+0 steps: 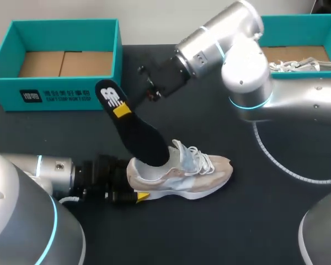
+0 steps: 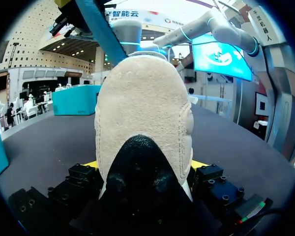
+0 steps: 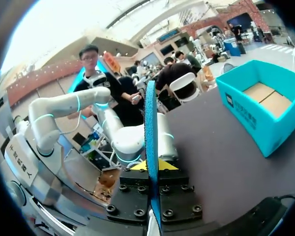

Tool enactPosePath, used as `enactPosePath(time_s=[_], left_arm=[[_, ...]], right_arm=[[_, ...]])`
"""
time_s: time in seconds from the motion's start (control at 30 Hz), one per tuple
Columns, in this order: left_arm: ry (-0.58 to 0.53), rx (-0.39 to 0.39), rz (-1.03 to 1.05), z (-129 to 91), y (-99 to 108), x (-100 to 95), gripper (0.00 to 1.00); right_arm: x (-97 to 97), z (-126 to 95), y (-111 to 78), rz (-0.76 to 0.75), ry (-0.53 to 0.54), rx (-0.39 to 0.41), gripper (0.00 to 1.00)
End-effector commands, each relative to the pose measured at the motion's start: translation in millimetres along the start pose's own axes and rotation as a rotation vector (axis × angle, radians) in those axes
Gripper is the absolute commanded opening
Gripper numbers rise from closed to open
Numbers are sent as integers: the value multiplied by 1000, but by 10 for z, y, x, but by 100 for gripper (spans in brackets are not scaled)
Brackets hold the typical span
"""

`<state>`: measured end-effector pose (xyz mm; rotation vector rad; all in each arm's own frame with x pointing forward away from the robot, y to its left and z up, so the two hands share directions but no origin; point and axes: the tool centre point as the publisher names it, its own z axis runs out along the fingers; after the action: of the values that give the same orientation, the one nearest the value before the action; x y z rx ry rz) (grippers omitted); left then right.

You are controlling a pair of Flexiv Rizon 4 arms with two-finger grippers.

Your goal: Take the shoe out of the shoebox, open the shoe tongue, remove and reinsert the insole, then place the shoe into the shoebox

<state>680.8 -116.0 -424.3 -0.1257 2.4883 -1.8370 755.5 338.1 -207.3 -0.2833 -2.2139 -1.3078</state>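
Sneaker [image 1: 182,174] lies mid-frame on the worktop [image 1: 254,221], its heel clamped by the left pincer [image 2: 145,164]. Right pincer [image 3: 151,167] grips the insole [image 1: 133,124], whose toe end sits inside. Keep it aligned with the opening and move slowly.

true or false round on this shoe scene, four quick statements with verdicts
1. The shoe stands on the table, not in a shoebox. True.
2. The insole lies flat on the table. False: the right gripper holds it up, with its lower end in the shoe.
3. The left gripper clamps the shoe's heel. True.
4. The left shoebox contains a shoe. False: only its cardboard floor shows.
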Motion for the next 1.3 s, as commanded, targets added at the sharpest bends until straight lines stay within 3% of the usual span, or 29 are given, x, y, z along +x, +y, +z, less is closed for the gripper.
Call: enactPosePath(time_s=[0.03, 0.07, 0.23, 0.43, 0.53, 1.13, 1.3], left_arm=[[-2, -3, 0, 20, 21, -4, 0], [-2, -3, 0, 20, 21, -4, 0], [-2, -3, 0, 20, 21, -4, 0], [-2, -3, 0, 20, 21, -4, 0], [-2, -3, 0, 20, 21, -4, 0], [-2, -3, 0, 20, 21, -4, 0], [-2, -3, 0, 20, 21, -4, 0]], right_arm=[[102, -230, 48, 8, -150, -70, 0], [94, -295, 82, 23, -195, -112, 0], [130, -547, 217, 9, -226, -205, 0], [219, -768, 238, 45, -211, -273, 0], [253, -917, 208, 55, -280, -261, 0], [253, -917, 208, 55, -280, -261, 0], [475, -998, 184, 96, -221, -372, 0]])
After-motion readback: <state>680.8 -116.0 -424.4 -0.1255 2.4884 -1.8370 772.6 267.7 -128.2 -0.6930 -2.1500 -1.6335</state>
